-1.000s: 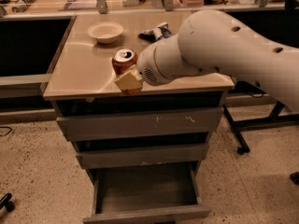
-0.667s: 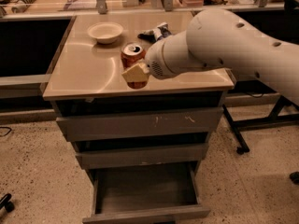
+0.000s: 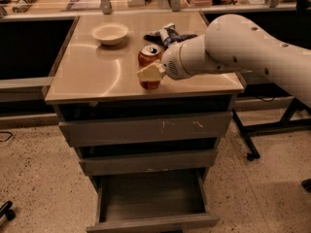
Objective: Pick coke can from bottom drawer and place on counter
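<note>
The coke can point(image 3: 149, 56) stands upright on the bench point(image 3: 92, 74), close to the front edge and a little right of its middle, with its silver top and opening facing up. The gripper point(image 3: 150, 72) is at the can, coming in from the right at the end of the thick white arm point(image 3: 243, 47), which reaches over the front right corner of the bench. Its jaws are clamped on the can: one cream-coloured finger point(image 3: 151, 73) lies across the near side of the red body, about halfway down, and touches it. The other finger is hidden behind the can. So the can sits between the jaws, with its top rim above them and its lower part showing below the near finger. Its base looks to be down at the bench surface, though the exact contact is hard to make out.

Toward the back edge of the bench, left of the middle, sits a shallow pale bowl point(image 3: 110, 33), well apart from the can. A dark crumpled packet point(image 3: 167, 34) lies near the back edge to the right, just behind the can and partly covered by the arm.

Below the bench, the two upper drawers point(image 3: 146, 129) are closed, and their grey fronts are scuffed. The bottom drawer point(image 3: 150, 203) is pulled out over the speckled floor point(image 3: 43, 188), and nothing shows inside it.
</note>
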Robot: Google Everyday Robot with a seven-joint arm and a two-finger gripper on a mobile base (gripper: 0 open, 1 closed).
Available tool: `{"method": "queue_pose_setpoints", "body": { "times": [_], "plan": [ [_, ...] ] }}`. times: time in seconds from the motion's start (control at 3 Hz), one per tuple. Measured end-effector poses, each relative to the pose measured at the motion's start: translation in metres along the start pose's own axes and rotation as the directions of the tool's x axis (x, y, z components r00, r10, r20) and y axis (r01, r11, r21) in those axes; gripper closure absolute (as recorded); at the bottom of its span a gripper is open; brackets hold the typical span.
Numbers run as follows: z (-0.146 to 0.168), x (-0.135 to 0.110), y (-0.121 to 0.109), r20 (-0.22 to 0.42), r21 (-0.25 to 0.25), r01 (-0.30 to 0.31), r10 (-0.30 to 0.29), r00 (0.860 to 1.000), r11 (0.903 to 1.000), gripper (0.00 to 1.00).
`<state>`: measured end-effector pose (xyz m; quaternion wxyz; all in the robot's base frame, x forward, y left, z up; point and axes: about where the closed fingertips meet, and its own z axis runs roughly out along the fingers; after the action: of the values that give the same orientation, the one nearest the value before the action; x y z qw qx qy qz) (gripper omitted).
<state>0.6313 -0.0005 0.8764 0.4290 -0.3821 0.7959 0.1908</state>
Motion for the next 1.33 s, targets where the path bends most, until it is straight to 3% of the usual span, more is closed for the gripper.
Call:
{"method": "queue_pose_setpoints", "body": {
  "times": [0.67, 1.33],
  "plan": [
    [0.022, 0.014, -0.034, -0.046, -0.033, -0.081, 0.08, 0.996, 0.9961, 1.0],
    [0.021, 0.013, -0.035, -0.047, -0.035, -0.081, 0.079, 0.996, 0.9961, 0.58]
  ]
}}
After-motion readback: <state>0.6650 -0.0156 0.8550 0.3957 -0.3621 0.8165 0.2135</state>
